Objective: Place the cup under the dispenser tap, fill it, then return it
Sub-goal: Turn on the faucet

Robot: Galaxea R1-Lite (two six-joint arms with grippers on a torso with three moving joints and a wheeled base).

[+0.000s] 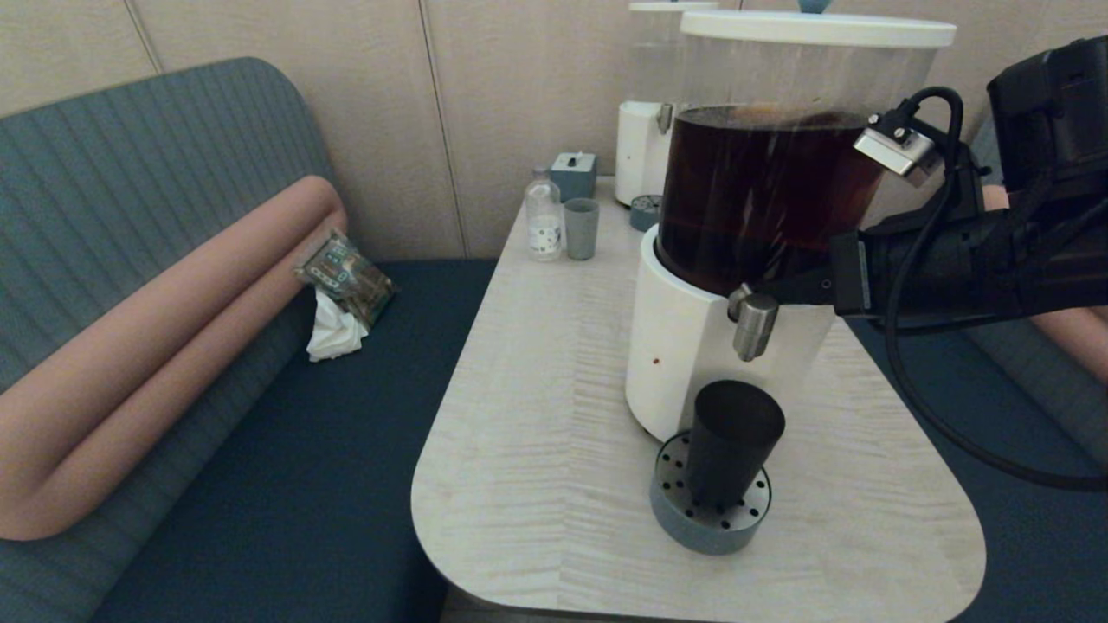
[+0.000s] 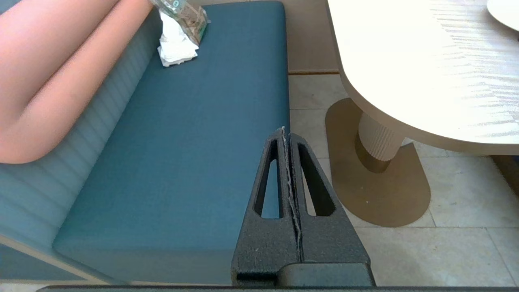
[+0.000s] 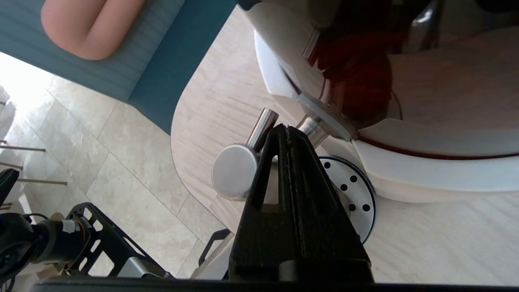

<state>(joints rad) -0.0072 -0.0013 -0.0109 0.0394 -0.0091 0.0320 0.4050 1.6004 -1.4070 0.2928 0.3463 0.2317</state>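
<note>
Dark cup (image 1: 734,441) upright on drip tray (image 1: 671,519) beneath tap (image 1: 755,324), right gripper (image 3: 287,129) pressed together at tap, left gripper (image 2: 283,132) closed over bench.

The cup (image 1: 732,443), a dark smoky tapered tumbler without a handle, stood upright on the round perforated drip tray (image 1: 708,512). Directly above it hung the dispenser tap (image 1: 755,326), a short brushed-steel cylindrical spout pointing down.

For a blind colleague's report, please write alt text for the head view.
A dark cup stands on a round perforated drip tray under the steel dispenser tap of a big dispenser holding dark liquid. The right gripper, fingers shut, reaches the tap from the right.
</note>
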